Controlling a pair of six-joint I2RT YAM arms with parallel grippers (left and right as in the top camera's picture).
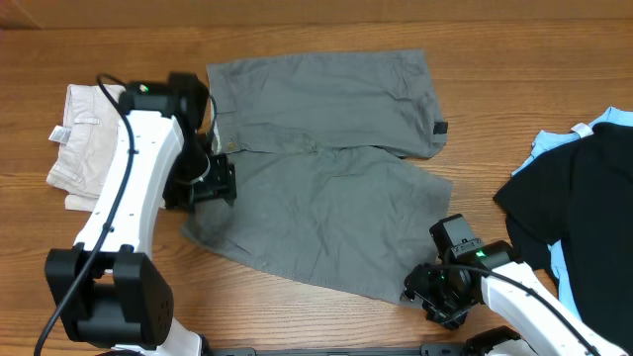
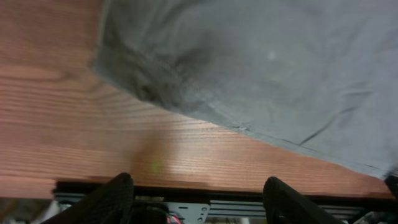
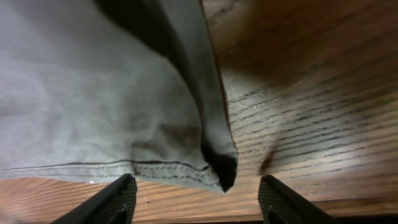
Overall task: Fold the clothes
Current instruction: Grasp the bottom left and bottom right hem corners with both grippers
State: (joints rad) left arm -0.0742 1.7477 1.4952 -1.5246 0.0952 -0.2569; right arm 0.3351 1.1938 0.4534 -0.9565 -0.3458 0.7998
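Starting the first fold, probably: mid-grey cotton shorts [image 1: 326,168] lie spread flat at centre of the wooden table [image 1: 326,30]. Left gripper [image 2: 198,180] at waistband corner, right gripper [image 3: 198,179] at leg hem, both wide apart, empty. Next: pinch both, fold over.

Left arm [image 1: 124,198]: white shell links, black joint blocks, a black cable [image 1: 111,213] along it, small green light [image 1: 145,89]. Right arm [image 1: 529,297]: same white and black, another green light [image 1: 482,254]. Left pincer [image 2: 198,180] and right pincer [image 3: 198,179]: black, with matte tapered fingers [image 2: 118,196].
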